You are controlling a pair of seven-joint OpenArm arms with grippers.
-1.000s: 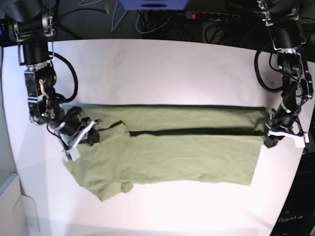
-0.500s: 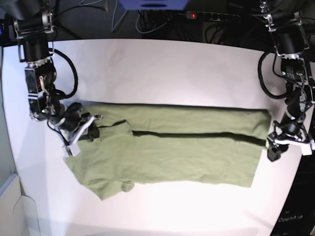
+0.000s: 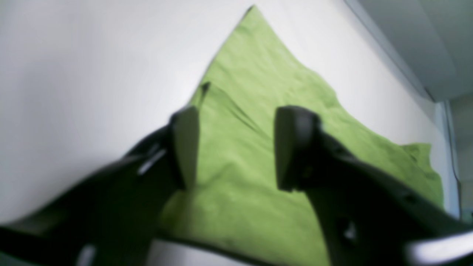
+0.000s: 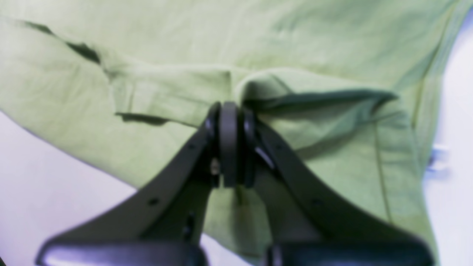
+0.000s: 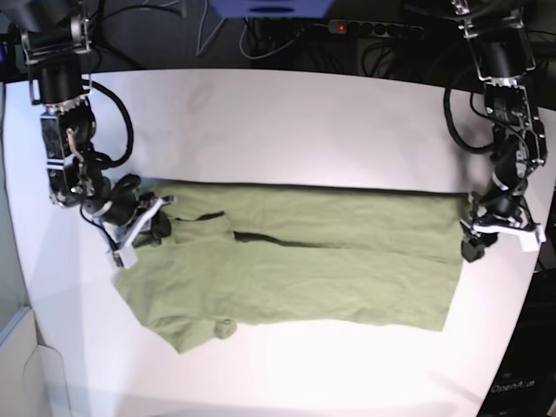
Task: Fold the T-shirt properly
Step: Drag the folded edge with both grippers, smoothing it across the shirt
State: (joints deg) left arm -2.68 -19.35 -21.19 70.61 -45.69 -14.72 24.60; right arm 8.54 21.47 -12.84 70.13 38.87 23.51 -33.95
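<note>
On white matte tabletop [image 5: 287, 122]: olive-green cotton T-shirt [image 5: 304, 269] spread flat, centre-front.
We see right gripper [image 4: 229, 111] pinching a shirt fold at its left end, left gripper [image 3: 229, 147] spread apart over its right edge; dark cables [image 5: 261, 39] and power strip [image 5: 373, 28] behind.

Even, bright overhead light washes the white desk [image 5: 287, 122] nearly to glare in the base view, with a dim background beyond its far edge. Shadows are soft and short. Both wrist views are blurred; the dark fingers [image 3: 292, 147] up close are out of focus, and the desk's edges curve.
</note>
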